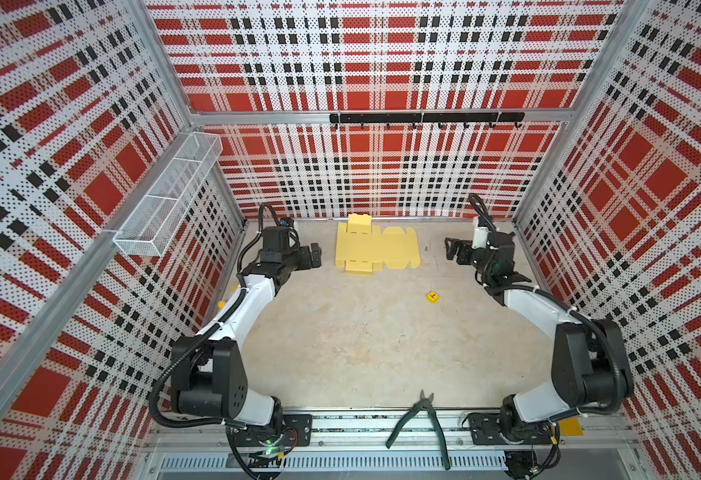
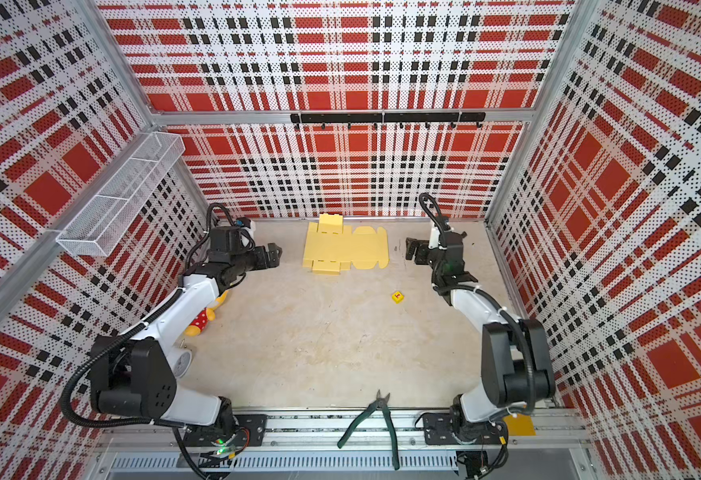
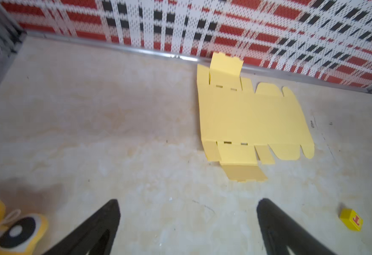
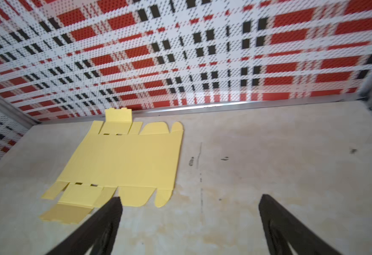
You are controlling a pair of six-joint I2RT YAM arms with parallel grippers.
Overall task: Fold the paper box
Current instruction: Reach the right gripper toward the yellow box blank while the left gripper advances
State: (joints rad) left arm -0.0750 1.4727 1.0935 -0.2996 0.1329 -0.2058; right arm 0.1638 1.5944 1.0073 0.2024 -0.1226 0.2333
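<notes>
The paper box [image 1: 376, 249] [image 2: 344, 249] lies as a flat pale yellow die-cut sheet at the back of the table, close to the rear wall. Its rear flap [image 1: 359, 222] stands tilted up against the wall, and rounded tabs point to the right. My left gripper [image 1: 315, 253] [image 2: 274, 253] hovers just left of the sheet, open and empty. My right gripper [image 1: 450, 249] [image 2: 412, 249] hovers a little right of it, open and empty too. The left wrist view shows the sheet [image 3: 251, 119] beyond the left gripper [image 3: 186, 202]. In the right wrist view the sheet [image 4: 123, 159] lies beside one fingertip [image 4: 114, 203].
A tiny yellow cube [image 1: 433, 296] [image 3: 351, 219] with a red mark sits right of centre. A yellow plush toy [image 2: 203, 318] [image 3: 8, 225] lies under the left arm. Green-handled pliers [image 1: 421, 419] rest at the front edge. A wire basket [image 1: 166, 199] hangs on the left wall.
</notes>
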